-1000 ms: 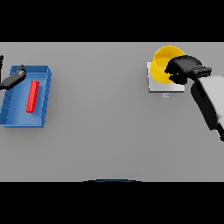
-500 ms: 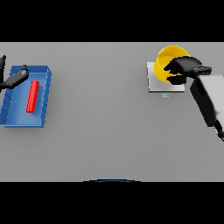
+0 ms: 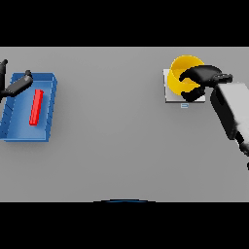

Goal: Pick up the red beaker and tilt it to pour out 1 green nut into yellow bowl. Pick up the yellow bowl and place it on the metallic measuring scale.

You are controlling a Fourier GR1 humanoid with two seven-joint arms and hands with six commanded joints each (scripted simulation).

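Lying lengthwise, seemingly: red beaker (image 3: 36,107)

Dark right hand (image 3: 202,80) at the far right, fingers and thumb curled, white and grey forearm running back to the lower right. Dark left hand (image 3: 15,86) at the left edge, fingers bent.

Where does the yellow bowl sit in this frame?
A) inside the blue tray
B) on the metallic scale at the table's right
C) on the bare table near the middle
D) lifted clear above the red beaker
B: the yellow bowl rests on the metallic scale at the right, with the right hand curled over its rim.
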